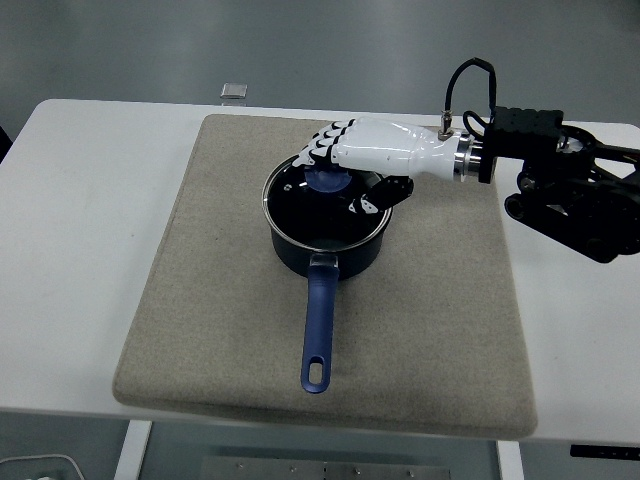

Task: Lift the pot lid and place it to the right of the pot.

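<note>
**Right hand over lid knob, lid on pot**

While no brand, label or legible writing can be made out on any item, a small grey square object point(233, 91) is noted at the far table point(70, 250) edge, too small for its detail to be read.

Pot point(328, 245) is seen on a beige mat point(220, 300), in the mat's far half, slightly right of centre. Its blue handle point(317, 330) is directed toward the near table edge, so the long axis runs near to far; the hanging hole is at the near end.

Lid point(310, 212) is seated flat on the pot rim. Its blue knob point(328, 178) is at centre, partly covered from above.

Right hand point(362, 160) is brought in from the right, white palm shell lying across the pot's far side. Fingers point(318, 150) are curled down over the knob's far-left side; the dark thumb point(385, 195) is lowered against the lid on the right. The knob is not clamped; the fingers are mostly open around it.

Left arm is not seen.
</note>
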### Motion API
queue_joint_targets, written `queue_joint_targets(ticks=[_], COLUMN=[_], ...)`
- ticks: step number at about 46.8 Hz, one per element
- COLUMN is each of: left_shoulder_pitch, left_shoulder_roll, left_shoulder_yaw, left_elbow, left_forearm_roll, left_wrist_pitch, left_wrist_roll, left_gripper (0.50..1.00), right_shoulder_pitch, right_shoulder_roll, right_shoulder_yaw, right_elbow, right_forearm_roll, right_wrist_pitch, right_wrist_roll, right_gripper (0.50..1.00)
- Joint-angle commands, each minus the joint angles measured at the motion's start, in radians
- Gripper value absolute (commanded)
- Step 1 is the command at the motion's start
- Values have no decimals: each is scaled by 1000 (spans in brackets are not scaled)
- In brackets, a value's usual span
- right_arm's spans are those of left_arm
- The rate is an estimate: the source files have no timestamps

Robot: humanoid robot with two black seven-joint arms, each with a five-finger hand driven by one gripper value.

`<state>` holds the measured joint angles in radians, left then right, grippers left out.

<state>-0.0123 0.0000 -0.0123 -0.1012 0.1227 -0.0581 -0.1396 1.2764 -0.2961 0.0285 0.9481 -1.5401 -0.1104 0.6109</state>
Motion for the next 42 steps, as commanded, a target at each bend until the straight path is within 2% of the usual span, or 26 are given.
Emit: queue_joint_targets(ticks=[1, 25, 42], left_shoulder_pitch=[0, 0, 0], left_shoulder_roll=[0, 0, 0], left_shoulder_yaw=[0, -2, -2], left_elbow=[0, 0, 0], left_forearm_roll=[0, 0, 0], left_wrist_pitch=[0, 0, 0], left_wrist_roll=[0, 0, 0], left_gripper=[1000, 1000, 1000], right_shoulder_pitch=[1, 15, 58], right_shoulder_roll=[0, -2, -5], right_shoulder_yaw=[-1, 1, -7], right_elbow=[0, -6, -6], right_forearm_roll=[0, 0, 0], right_wrist_pitch=[1, 6, 11], right_wrist_roll=[0, 0, 0], right_gripper=[903, 903, 903])
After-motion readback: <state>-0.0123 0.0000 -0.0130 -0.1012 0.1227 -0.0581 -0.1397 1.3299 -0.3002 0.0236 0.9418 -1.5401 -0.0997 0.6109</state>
